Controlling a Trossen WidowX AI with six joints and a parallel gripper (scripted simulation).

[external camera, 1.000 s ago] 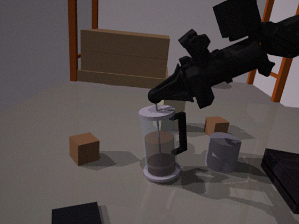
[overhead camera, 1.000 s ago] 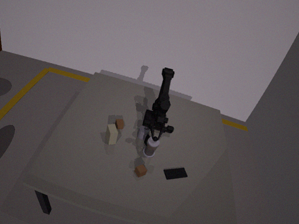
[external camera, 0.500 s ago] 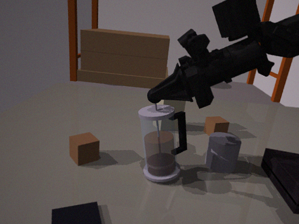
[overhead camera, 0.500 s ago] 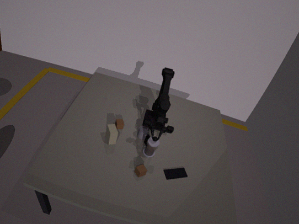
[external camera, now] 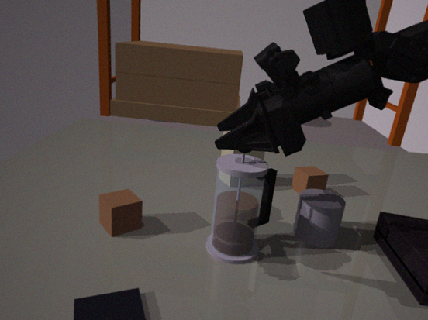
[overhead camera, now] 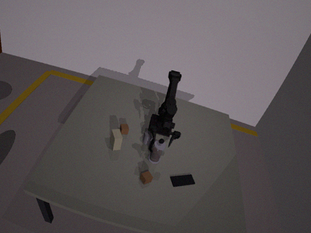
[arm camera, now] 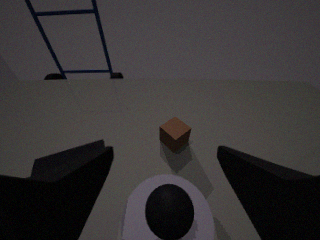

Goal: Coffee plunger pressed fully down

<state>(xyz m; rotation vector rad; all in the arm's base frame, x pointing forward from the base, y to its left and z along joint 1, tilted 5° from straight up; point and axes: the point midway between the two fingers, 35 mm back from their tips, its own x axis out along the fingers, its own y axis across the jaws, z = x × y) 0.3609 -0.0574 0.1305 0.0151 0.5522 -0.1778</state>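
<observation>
The coffee press stands upright on the table, its black handle toward the arm's base. Dark coffee shows in the lower glass. The plunger's black knob sits a little above the pale lid, with a short length of rod between them in the exterior view. My gripper is wide open, its fingers on either side of the knob with gaps in the wrist view. In the exterior view the near finger hides most of the knob.
A grey cylinder stands near the handle. One orange cube lies beyond the press, another beside a cream block. A black slab lies flat.
</observation>
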